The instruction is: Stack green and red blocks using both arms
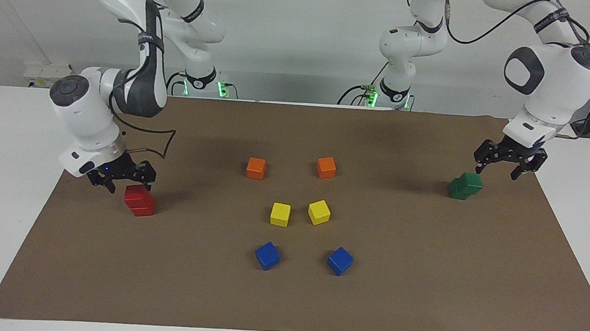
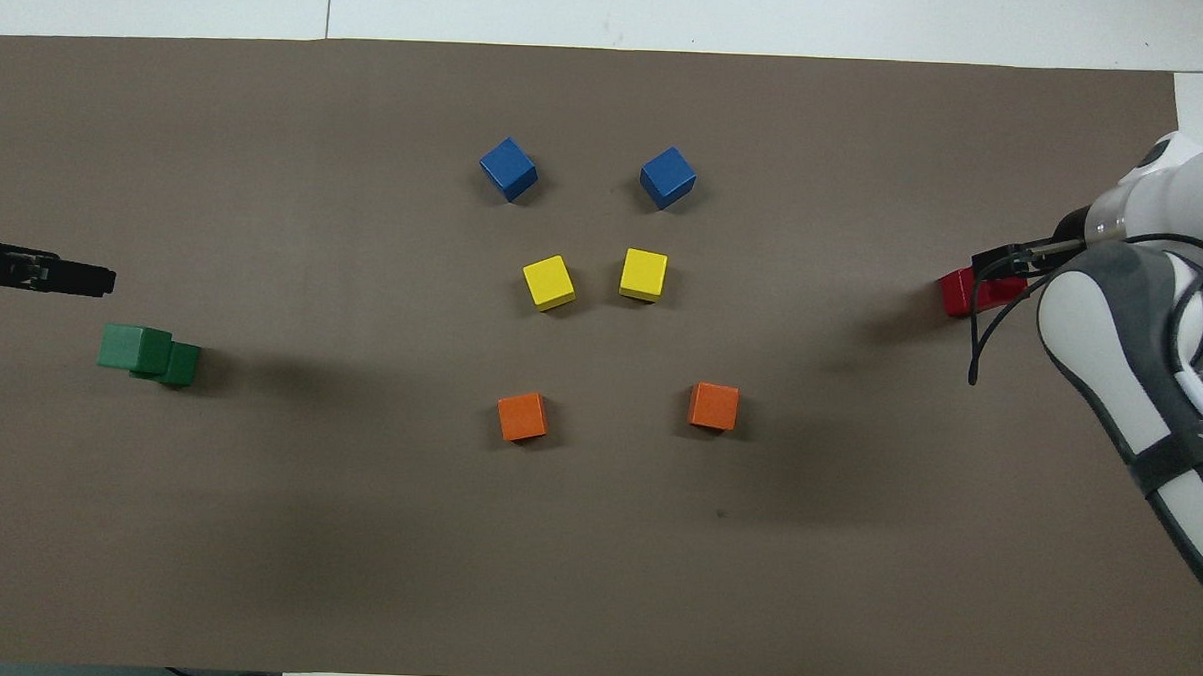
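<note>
Two red blocks stand stacked, the upper red block [image 1: 136, 194] on the lower red block [image 1: 142, 208], toward the right arm's end of the brown mat; the overhead view shows this red stack [image 2: 963, 293]. My right gripper [image 1: 127, 179] hangs open just over it, holding nothing. Toward the left arm's end, the upper green block [image 1: 469, 181] sits askew on the lower green block [image 1: 456, 191], also seen as a green stack [image 2: 146, 353]. My left gripper [image 1: 497, 170] is open and empty, raised above the green stack and off to its side [image 2: 98, 280].
In the middle of the brown mat [image 1: 422, 278] lie two orange cubes [image 1: 256, 168] [image 1: 326, 167], two yellow cubes [image 1: 280, 214] [image 1: 319, 212] and two blue cubes [image 1: 267, 255] [image 1: 340, 260], with the orange pair nearest the robots.
</note>
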Controlling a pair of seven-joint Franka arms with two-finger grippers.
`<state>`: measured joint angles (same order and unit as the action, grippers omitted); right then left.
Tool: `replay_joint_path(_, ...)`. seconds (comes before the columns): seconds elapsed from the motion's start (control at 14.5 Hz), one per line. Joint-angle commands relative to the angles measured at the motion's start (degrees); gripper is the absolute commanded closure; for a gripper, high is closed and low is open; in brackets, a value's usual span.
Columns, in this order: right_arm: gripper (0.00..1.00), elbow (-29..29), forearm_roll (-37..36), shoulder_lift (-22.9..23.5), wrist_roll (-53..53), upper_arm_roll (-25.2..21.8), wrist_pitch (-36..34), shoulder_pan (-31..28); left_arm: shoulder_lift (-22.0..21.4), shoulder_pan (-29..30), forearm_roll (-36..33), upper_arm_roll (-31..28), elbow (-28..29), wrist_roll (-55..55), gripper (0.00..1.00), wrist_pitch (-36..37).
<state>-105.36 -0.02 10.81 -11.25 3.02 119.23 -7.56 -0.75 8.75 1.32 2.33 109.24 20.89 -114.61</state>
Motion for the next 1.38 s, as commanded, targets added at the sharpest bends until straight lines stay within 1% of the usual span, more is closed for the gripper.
replay_joint_path(0.0, 0.0, 0.69, 1.6, -5.69, 1.41, 0.23, -5.22, 0.17, -0.04, -0.58, -0.44, -0.4, -4.28, -2.42, 0.0, 6.75)
replay_joint_path(0.28, 0.0, 2.96, 1.6, -10.88, 2.02, 0.32, -14.18, 0.17, 0.4, -1.1, -0.44, 0.3, -10.88, -12.88, 0.0, 15.72)
replay_joint_path(0.48, 0.0, 7.09, 1.69, -12.38, 3.24, 0.49, -23.57, 0.09, 0.31, -1.1, -0.62, 0.3, -13.52, -13.33, 0.0, 19.5)
replay_joint_path(0.55, 0.0, 7.71, 1.6, -12.74, 3.95, 0.49, -25.17, 0.09, 0.31, -1.1, -0.7, 0.3, -14.57, -13.33, 0.0, 20.47)
replay_joint_path(0.76, 0.0, 7.89, 1.34, -12.74, 4.57, 0.58, -25.01, 0.09, 0.14, -1.81, -0.7, 0.3, -16.51, -13.42, 0.0, 22.85)
replay_joint_path(1.1, 0.0, 8.6, 0.55, -12.39, 4.66, 0.58, -25.01, 0.17, -0.04, -3.12, -0.79, 0.3, -17.39, -14.12, 0.0, 25.05)
replay_joint_path(1.31, 0.0, 8.6, 0.46, -12.39, 4.57, 0.58, -25.36, 0.17, -0.04, -3.83, -0.7, 0.3, -17.31, -15.27, 0.0, 24.44)
